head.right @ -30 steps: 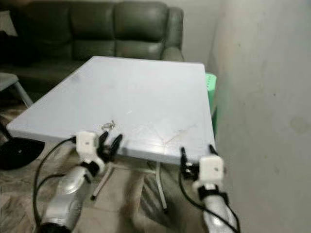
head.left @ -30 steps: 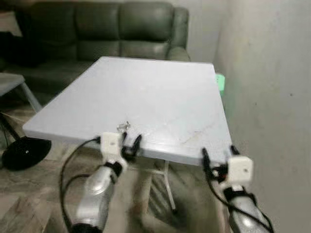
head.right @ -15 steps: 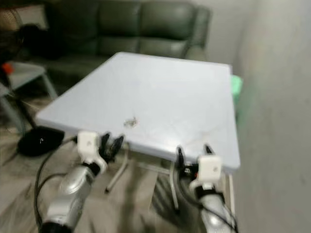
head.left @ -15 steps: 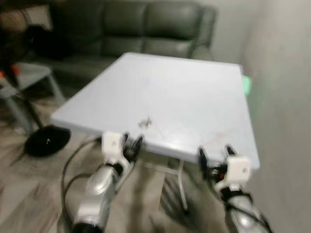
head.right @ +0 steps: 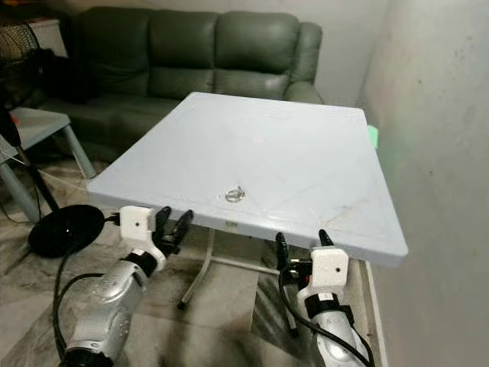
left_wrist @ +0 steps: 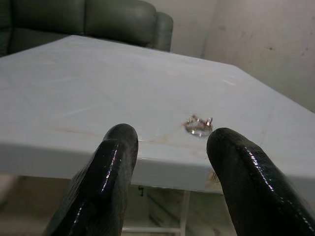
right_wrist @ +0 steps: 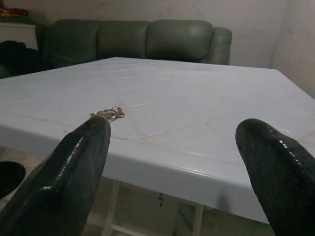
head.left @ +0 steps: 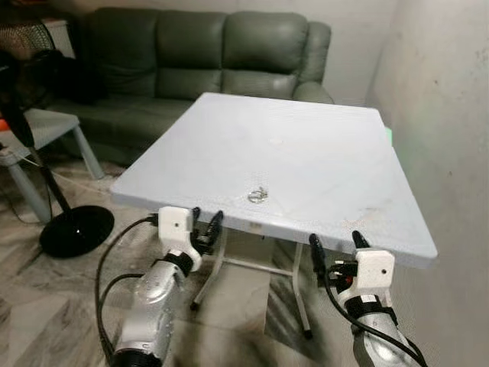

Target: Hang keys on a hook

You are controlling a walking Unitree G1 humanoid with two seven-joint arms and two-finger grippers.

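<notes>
Zero progress: keys (head.left: 258, 196) lie untouched on the white table (head.left: 321, 153) near its front edge. Left gripper (head.left: 206, 227) at their 7 o'clock, right gripper (head.left: 334, 246) at 5 o'clock, both in front of the edge and above table height, fingers spread, empty. Pickup and hanging remain.

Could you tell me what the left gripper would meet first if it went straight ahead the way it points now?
Probably nothing on the white table, only the sofa behind it: the open left gripper sits above the table top, and the keys lie just beyond on top. Depth is uncertain.
</notes>
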